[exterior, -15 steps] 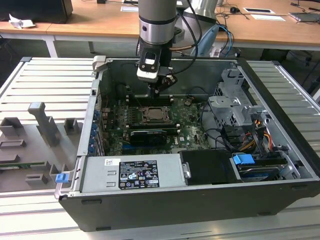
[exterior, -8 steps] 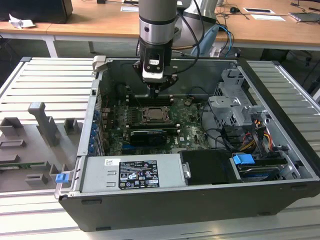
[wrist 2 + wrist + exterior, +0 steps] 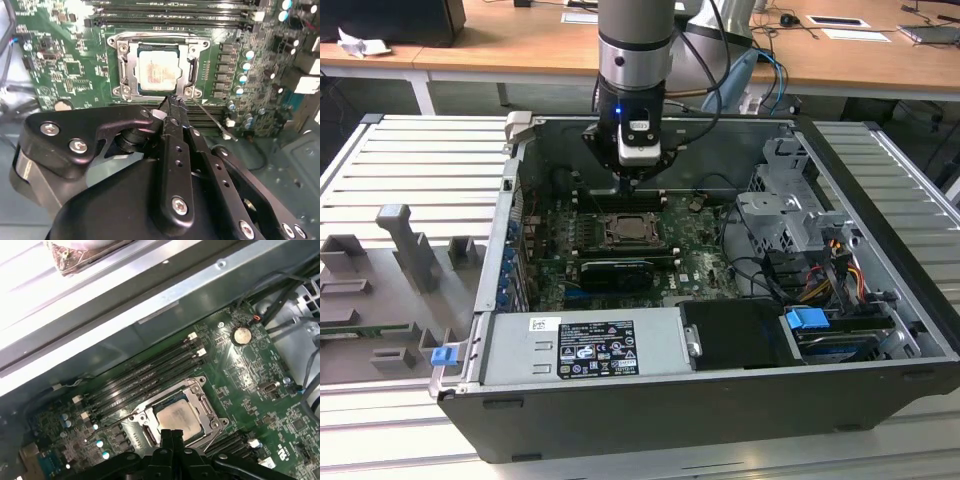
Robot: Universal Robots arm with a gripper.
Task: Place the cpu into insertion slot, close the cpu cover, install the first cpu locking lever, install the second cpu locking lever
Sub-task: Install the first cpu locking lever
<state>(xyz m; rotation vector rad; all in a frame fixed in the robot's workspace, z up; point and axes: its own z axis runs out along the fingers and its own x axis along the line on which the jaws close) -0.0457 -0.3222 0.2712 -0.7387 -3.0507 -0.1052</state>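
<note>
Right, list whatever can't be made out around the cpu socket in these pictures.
- First wrist view: the hand covers the near edge of the cpu cover, so any latch there is hidden.
- Second wrist view: the hand's tip hides where the thin locking lever meets the cover.
- Exterior view: the cpu is too small to tell whether the levers are latched.

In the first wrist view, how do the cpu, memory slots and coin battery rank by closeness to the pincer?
1. The cpu, seated right at the pincer.
2. The memory slots, beyond the cpu.
3. The coin battery, past the slots.
</note>
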